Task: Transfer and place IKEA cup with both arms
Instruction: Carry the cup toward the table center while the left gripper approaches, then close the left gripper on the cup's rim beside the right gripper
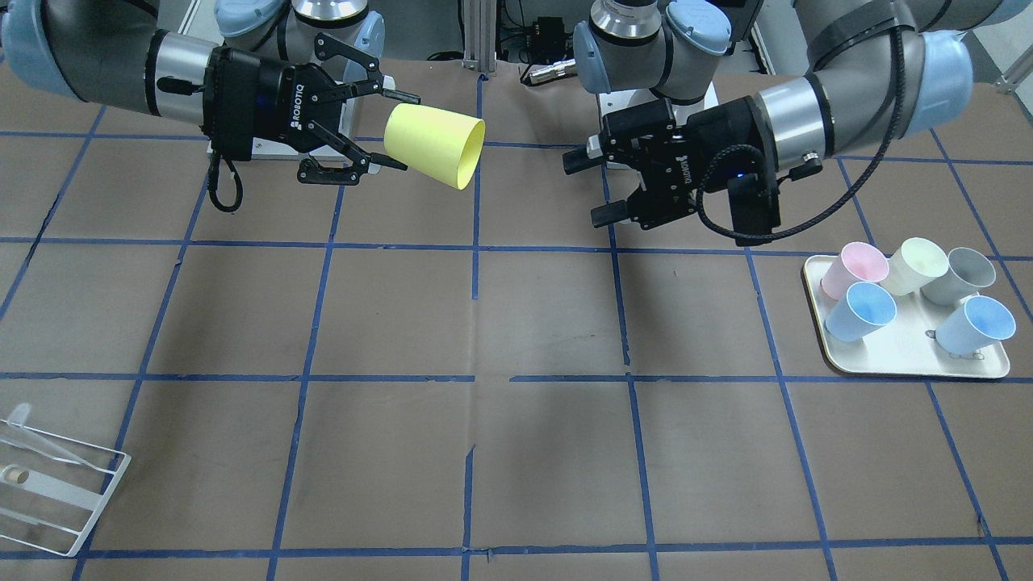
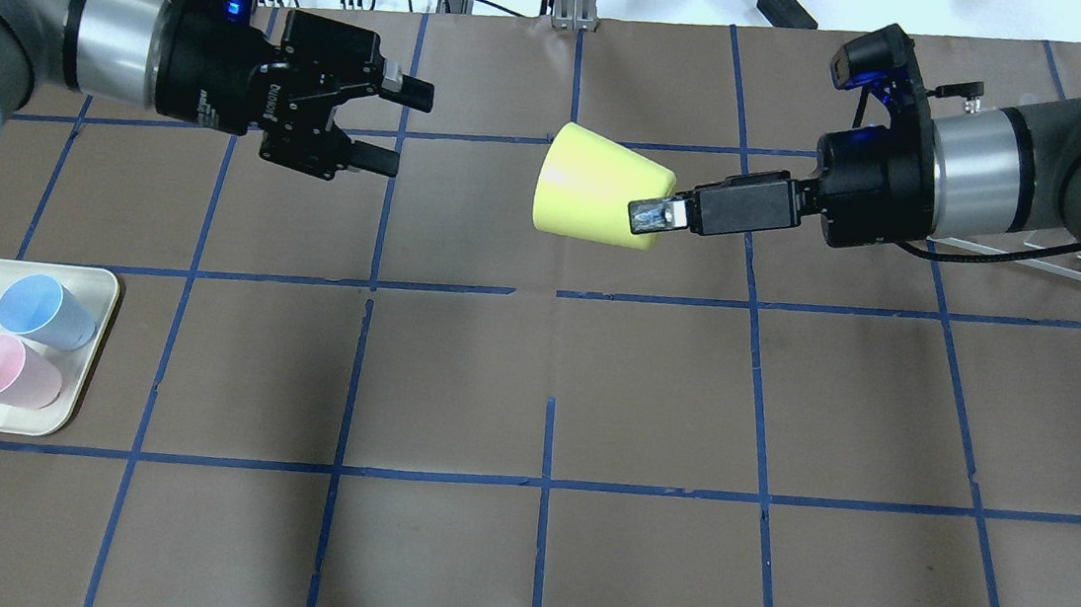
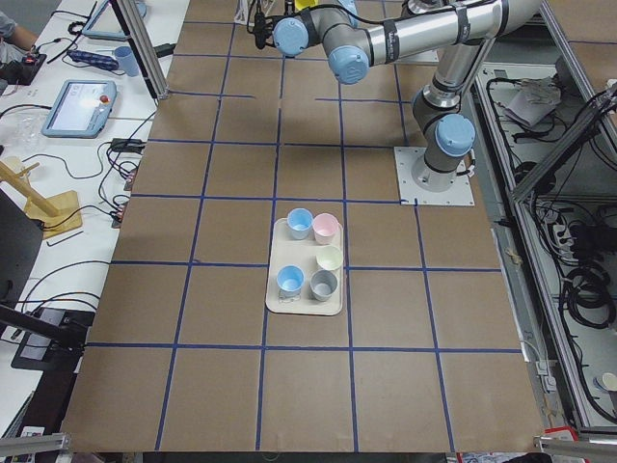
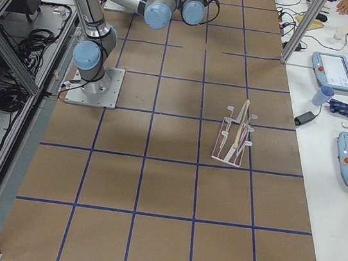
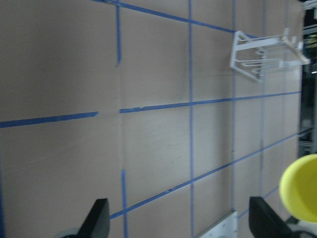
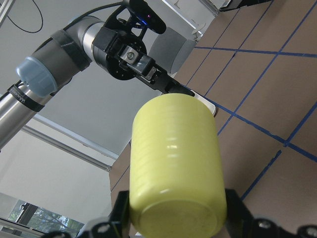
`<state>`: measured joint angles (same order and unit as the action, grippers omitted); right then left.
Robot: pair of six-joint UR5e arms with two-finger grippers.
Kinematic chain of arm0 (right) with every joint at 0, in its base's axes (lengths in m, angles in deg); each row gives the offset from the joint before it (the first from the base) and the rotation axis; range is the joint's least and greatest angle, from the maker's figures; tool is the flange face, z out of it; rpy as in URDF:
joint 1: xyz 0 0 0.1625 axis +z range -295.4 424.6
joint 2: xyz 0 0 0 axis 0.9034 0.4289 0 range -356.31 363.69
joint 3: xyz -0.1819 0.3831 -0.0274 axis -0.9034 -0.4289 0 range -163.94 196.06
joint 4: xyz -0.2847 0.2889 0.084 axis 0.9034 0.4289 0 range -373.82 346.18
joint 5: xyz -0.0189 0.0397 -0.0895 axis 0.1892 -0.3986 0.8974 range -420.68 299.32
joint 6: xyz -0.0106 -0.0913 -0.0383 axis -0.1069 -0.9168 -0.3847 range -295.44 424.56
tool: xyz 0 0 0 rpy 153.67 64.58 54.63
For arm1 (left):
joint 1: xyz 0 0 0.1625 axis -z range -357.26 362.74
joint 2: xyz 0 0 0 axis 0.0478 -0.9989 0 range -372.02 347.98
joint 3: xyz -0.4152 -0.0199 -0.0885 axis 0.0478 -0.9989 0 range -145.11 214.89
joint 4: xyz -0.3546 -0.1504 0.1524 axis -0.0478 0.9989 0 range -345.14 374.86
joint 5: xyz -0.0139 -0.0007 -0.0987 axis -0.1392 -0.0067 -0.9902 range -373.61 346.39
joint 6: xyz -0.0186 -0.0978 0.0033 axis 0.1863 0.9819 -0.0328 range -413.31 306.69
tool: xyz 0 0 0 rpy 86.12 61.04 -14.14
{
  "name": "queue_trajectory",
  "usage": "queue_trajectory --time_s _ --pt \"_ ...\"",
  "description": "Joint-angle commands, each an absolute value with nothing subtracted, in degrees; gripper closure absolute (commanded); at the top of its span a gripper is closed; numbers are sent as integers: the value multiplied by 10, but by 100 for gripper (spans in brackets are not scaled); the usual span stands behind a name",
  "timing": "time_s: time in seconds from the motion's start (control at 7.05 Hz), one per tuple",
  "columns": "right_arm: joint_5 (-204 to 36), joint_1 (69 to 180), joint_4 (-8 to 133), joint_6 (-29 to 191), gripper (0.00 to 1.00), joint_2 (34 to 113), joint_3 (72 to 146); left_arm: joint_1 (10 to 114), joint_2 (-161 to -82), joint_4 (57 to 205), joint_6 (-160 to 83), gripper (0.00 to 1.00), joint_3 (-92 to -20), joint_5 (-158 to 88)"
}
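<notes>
Holds the cup point(image 1: 434, 145) in the air at upper centre-left of the front-facing view, above the tabletop point(image 1: 516, 323) and not touching it. Grasps it with the right pincer point(image 1: 401, 131), fingers clenched across the narrow closed base, one above and one below. Lies on its side in that grip, close to level, wide mouth turned toward the right of the frame and dipped a little. Sits just right of upper centre in the overhead view, mouth to the left, base to the right under the pincer's top finger. Fills the lower middle of the right wrist view, base nearest the lens, a black finger at either side.

Faces the cup's mouth with the left pincer point(image 1: 589, 187), at upper centre-right of the front-facing view. Stands released: fingers spread wide, nothing between them, a clear gap between their tips and the rim. Shows the same in the left wrist view, with two fingertips far apart along the bottom edge and a slice of yellow rim at the lower right corner.

Bears a tray point(image 1: 908, 340) at the right middle of the front-facing view, with five cups mouth-up: pink cup point(image 1: 843, 270), cream cup point(image 1: 913, 265) and grey cup point(image 1: 960, 274) in the upper row, two blue cups point(image 1: 862, 311) below them. Has a white wire rack point(image 1: 56, 492) in the lower left corner, resting on the tabletop.
</notes>
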<state>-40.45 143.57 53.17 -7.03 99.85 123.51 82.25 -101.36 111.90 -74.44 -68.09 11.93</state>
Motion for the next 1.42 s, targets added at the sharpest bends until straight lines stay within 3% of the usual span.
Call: queue_trajectory --time_s 0.0,0.71,0.85,0.99,1.28 --pt "-413 1440 527 -70 100 994 1235 877 -1018 1117 -740 0 -694 64" --pt "-422 1447 524 -67 100 976 1234 897 -989 1118 -739 0 -689 48" --pt "-422 1447 524 -67 100 976 1234 906 -988 1116 -739 9 -689 48" --pt "-423 1449 524 -67 100 976 1235 912 -988 1115 -738 32 -688 48" --pt "-423 1449 523 -67 100 976 1235 912 -995 1114 -738 63 -693 48"
